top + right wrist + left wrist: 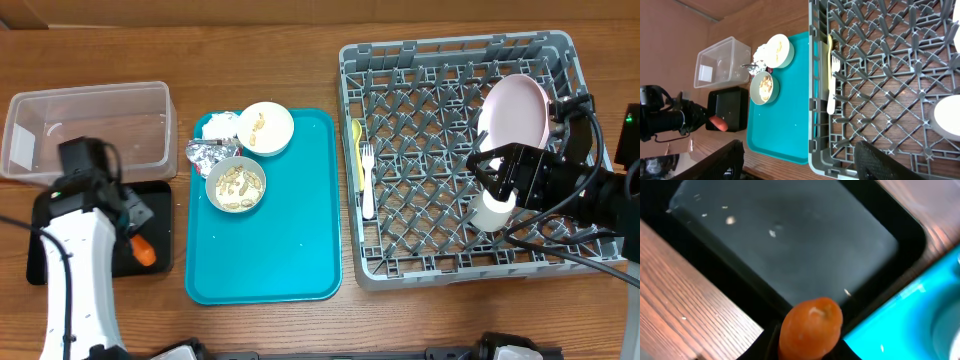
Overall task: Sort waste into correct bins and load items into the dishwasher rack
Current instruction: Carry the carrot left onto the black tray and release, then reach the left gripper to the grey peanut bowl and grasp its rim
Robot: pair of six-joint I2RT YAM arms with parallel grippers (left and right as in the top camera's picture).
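Left wrist view: the carrot piece (811, 326) is pinched in the left claw (810, 347), whose dark fingers close on either side of it. It hangs over the near edge of the black tray (790, 245), clear of the floor, which carries a few pale specks. The corner of the teal tray (920, 310) lies just beside the black tray on one side and bare bench (685, 305) on the other.

From overhead, the black tray sits at the left end of the bench, partly covered by the left arm. The clear tub (85, 130) stands just beyond it.

The teal tray holds the remaining waste and crockery at its far end:
- The far bowl (278, 135) and the near bowl (210, 184) both contain food scraps (238, 186).
- The napkin (218, 125) touches the far bowl's left side.
- The foil wrapper (205, 155) lies just beside the near bowl, at the tray's left rim.

The rack (450, 265) stands to the right of the teal tray.
- The spoon (356, 150) and fork (367, 185) lie flat side by side along its left wall.
- The plate (515, 110) stands on edge among the pegs toward the far right.
- The cup (495, 210) stands on the lattice nearer the front.

The right claw (494, 185) hangs directly over the cup and hides part of it from above. The right wrist view shows its two fingers spread wide and holding nothing, with the cup off to their right.
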